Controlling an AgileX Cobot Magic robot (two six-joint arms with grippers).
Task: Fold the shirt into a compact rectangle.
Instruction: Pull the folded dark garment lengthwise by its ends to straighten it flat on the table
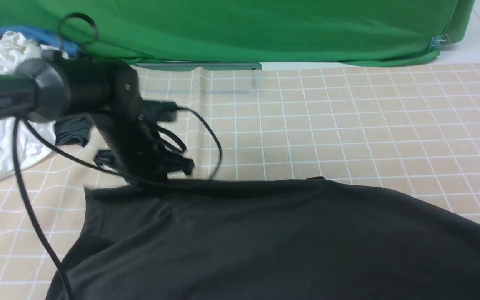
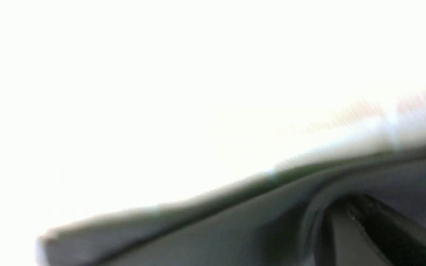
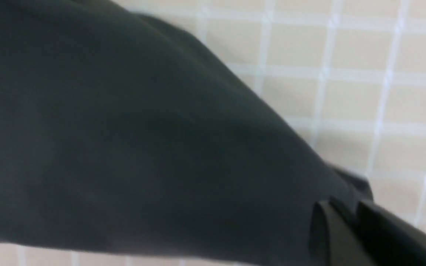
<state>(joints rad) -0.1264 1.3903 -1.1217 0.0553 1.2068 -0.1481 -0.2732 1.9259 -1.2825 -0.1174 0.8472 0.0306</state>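
A large black short-sleeved cotton T-shirt (image 1: 265,241) covers the near part of a beige tablecloth with white grid lines (image 1: 348,125); the left gripper (image 1: 156,176) is clenched on the T-shirt's far edge, and the cloth runs from it back toward the robot; the right gripper (image 3: 346,216) is well above the table, with the T-shirt's hem between its two black fingers (image 3: 324,236); whether they clamp it or stand loose cannot be told; a heap of white and blue clothes (image 1: 2,62) lies beyond the left gripper, to its left.
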